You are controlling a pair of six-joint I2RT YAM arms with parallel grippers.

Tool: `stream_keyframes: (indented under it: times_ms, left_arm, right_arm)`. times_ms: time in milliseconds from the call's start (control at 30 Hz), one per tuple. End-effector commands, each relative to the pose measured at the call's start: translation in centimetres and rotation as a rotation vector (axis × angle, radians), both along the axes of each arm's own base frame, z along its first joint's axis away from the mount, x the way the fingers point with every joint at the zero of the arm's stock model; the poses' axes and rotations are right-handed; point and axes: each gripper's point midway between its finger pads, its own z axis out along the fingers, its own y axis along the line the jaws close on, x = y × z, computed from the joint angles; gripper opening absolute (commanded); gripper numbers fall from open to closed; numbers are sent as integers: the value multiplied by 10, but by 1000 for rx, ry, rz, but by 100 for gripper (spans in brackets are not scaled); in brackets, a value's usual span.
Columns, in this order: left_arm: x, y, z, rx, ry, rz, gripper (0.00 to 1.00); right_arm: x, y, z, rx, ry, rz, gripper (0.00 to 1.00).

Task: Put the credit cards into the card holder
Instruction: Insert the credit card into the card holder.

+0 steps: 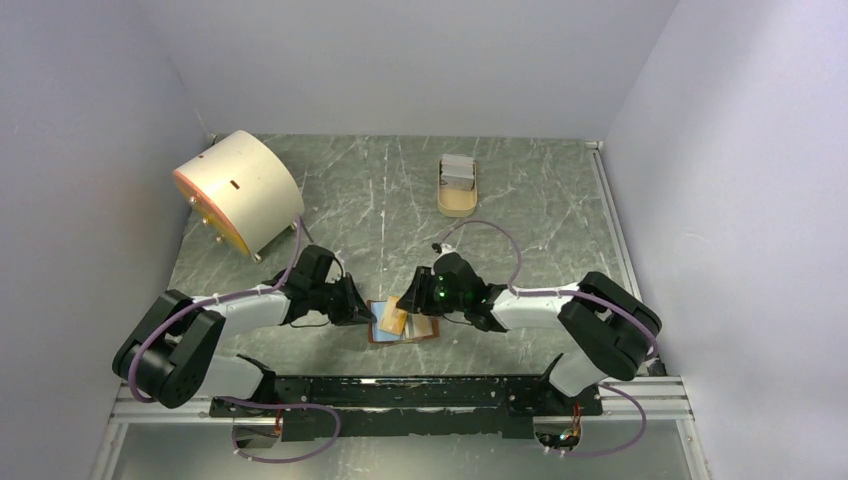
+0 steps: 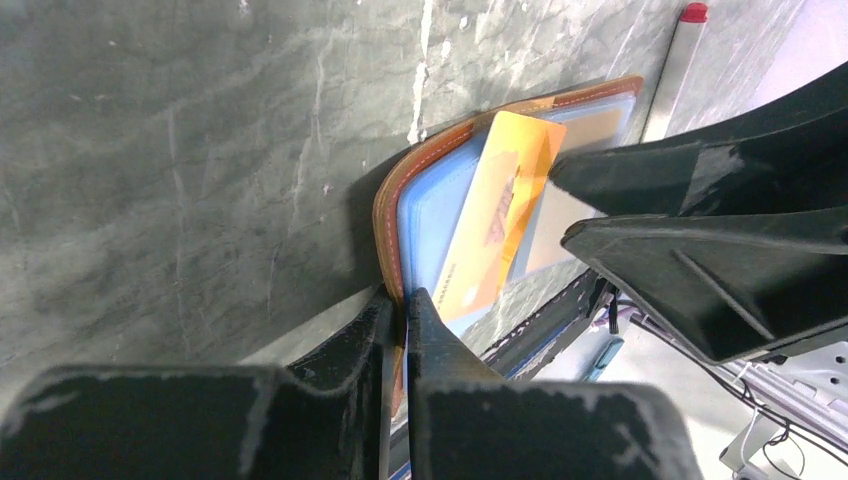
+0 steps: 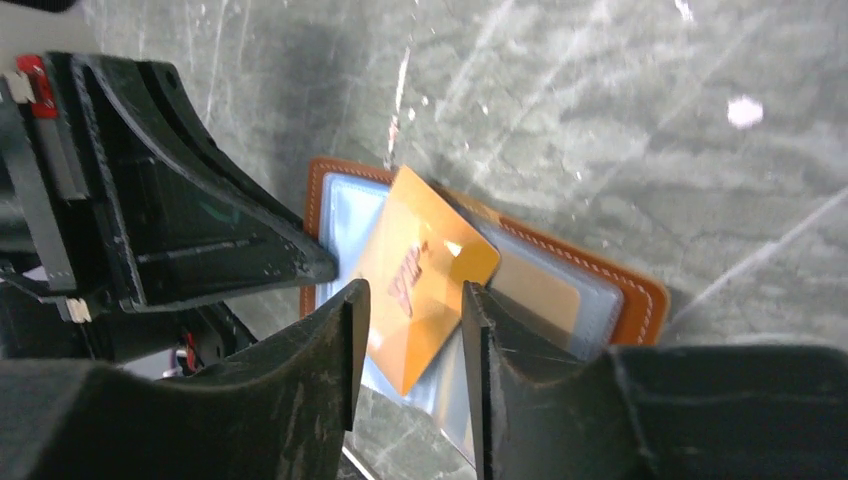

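- We see the card holder (image 2: 420, 215) lying open and flat on the table (image 1: 540, 230), near the front edge between the two arms. It is brown leather with pale stitching round a curved rim, and its inside is light blue with glossy clear sleeves.
- The left claw (image 2: 405, 298) is clenched on the holder's left rim. Its two black, scuffed fingers pinch the leather edge with no gap between them.
- An orange card (image 3: 425, 250), thin, stiff and shiny with rounded corners, lies slanted across the blue inside with one corner raised.
- The right claw (image 3: 412, 292) has its wedge-shaped fingers apart, both off the right side of that card. They do not press on its edges.
- A few pale cards (image 1: 458, 172), small flat rectangles, sit in a tan oval tray (image 1: 458, 207) towards the back of the table, well apart from the holder.
- A big cream drum (image 1: 238, 190), smooth-walled and lying on its side, stands at the back left.
- The table is a dark green, marble-like surface veined with white streaks.
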Motion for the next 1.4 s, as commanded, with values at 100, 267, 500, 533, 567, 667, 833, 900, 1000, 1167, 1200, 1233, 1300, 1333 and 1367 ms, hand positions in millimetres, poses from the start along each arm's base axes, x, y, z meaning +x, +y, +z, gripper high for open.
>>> stream_keyframes:
  times_ms: [100, 267, 500, 533, 567, 667, 833, 900, 1000, 1167, 1200, 1233, 1300, 1333, 1367]
  left_arm:
    - [6, -6, 10, -16, -61, -28, 9]
    - [6, -5, 9, -12, -66, -28, 9]
    - [5, -5, 9, -15, -65, -33, 9]
    - [6, -6, 10, -16, -68, -34, 9]
    - [7, -5, 9, -14, -68, -31, 9]
    - [7, -6, 9, -14, -68, -31, 9]
    - [8, -9, 14, -39, -72, -23, 9]
    - [8, -10, 15, -49, -74, -20, 9]
    - [9, -9, 16, -48, -78, -19, 9]
    - [7, -9, 17, -52, -83, -15, 9]
    - [7, -8, 17, -52, -84, -12, 9]
    - [6, -8, 18, -54, -85, -14, 9]
    - [6, -8, 17, -51, -86, -15, 9]
    - [6, -7, 16, -46, -85, -15, 9]
    - [5, -7, 15, -42, -83, -17, 9]
  right_arm:
    - [31, 15, 14, -38, -99, 15, 48]
    - [44, 30, 11, -33, -102, 36, 50]
    - [47, 47, 6, -16, -92, 102, 49]
    - [46, 49, 8, -9, -93, 117, 49]
    - [45, 51, 7, -3, -89, 128, 49]
    - [37, 56, 14, 55, -87, 161, 48]
    - [25, 62, 21, 136, -78, 208, 46]
    - [22, 62, 19, 138, -63, 221, 45]
    - [21, 61, 20, 136, -64, 219, 45]
    - [30, 52, 27, 69, -96, 174, 45]
    - [33, 47, 23, 34, -94, 158, 46]
    - [37, 44, 22, 7, -102, 148, 47]
    - [43, 42, 17, -33, -112, 148, 49]
    - [44, 42, 16, -43, -115, 153, 49]
    - [46, 43, 14, -52, -119, 156, 49]
